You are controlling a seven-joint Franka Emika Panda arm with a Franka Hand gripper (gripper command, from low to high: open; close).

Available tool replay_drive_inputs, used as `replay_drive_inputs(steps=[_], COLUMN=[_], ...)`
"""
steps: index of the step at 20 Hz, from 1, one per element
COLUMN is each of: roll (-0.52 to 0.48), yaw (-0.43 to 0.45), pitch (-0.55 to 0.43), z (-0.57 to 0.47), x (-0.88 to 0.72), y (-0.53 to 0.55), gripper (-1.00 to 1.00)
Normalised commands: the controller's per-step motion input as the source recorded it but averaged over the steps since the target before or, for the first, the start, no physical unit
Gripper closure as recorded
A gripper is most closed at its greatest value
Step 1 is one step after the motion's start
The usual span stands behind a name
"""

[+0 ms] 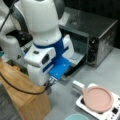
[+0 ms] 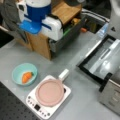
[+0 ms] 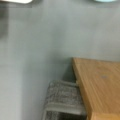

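My white gripper hand point(image 1: 40, 76) hangs at the end of the white and blue arm, just over the wooden cabinet point(image 1: 27, 100). In a front view the gripper hand point(image 2: 53, 28) sits above the cabinet's grey drawer point(image 2: 65, 35), which stands pulled out with small items inside. Its fingers are hidden in one front view and do not show in the wrist view. The wrist view looks down on the wooden cabinet top point(image 3: 100, 85), the grey drawer point(image 3: 63, 97) and the bare grey table point(image 3: 37, 45). Nothing shows in the gripper.
A pink pan point(image 2: 50, 92) sits on a white induction cooker point(image 2: 33, 105). A teal bowl point(image 2: 18, 71) holds a carrot point(image 2: 26, 77). A toaster oven point(image 1: 100, 37) stands with its door point(image 2: 100, 58) folded down onto the table.
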Motion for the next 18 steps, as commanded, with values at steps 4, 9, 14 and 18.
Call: replay_drive_inputs(steps=[4,9,14,18], roll=[0.075,0.119,0.068,0.113], yaw=[0.111,0.086,-0.001,0.074], pitch=[0.239,0.231,0.176,0.148], z=[-0.04,-0.04,0.03,0.01], x=[0.71,0.69,0.46,0.37], y=[-0.09,-0.26,-0.33,-0.32], gripper=[-1.0,-1.0,-1.0,-1.0])
